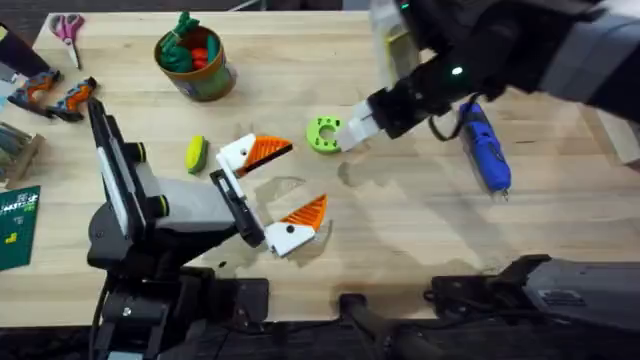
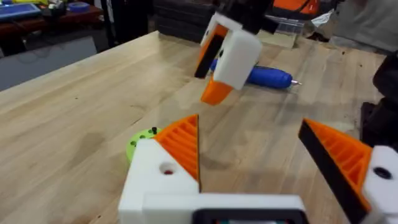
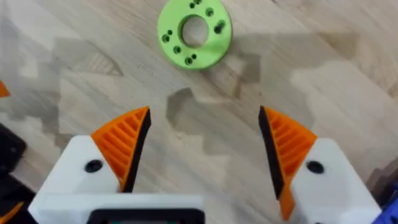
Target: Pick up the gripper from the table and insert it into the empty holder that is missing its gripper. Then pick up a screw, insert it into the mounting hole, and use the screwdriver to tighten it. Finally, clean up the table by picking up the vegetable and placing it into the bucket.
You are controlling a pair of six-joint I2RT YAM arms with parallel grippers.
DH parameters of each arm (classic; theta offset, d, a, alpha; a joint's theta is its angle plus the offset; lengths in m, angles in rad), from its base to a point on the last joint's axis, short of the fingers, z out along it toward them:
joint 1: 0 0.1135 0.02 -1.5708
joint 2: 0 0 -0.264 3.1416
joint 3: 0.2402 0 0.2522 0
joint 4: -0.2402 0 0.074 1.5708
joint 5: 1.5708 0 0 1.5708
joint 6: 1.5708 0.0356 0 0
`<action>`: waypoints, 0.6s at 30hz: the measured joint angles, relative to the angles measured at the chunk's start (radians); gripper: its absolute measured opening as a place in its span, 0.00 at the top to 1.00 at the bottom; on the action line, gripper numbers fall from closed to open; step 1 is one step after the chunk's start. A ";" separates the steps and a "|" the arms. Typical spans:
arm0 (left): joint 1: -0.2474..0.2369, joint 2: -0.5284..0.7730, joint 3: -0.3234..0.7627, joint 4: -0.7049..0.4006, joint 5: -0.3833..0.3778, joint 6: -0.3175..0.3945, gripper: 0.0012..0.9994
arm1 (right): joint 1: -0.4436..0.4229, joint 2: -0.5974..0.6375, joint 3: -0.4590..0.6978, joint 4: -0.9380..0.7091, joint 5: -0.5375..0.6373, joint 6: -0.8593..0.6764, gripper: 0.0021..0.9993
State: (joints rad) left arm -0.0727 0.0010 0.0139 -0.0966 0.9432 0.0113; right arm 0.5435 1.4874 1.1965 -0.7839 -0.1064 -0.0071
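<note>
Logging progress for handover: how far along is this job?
Done, apparently: both holders of the left gripper carry orange fingertips. In hand: the right gripper hangs open over the green ring, empty. Left: the screwdriver lies on the table; the vegetable lies outside the bucket.

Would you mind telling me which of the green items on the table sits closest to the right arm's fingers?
The flat green ring with holes: it lies just beside the right gripper, while the yellow-green vegetable and the bucket are farther left.
</note>
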 joint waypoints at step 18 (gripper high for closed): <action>0.000 0.000 0.000 0.000 0.000 0.000 0.01 | 0.061 0.223 0.000 0.340 0.065 -0.025 0.01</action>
State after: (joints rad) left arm -0.0727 0.0010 0.0139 -0.0963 0.9436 0.0113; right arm 0.6041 1.7101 1.1965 -0.4438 -0.0418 -0.0323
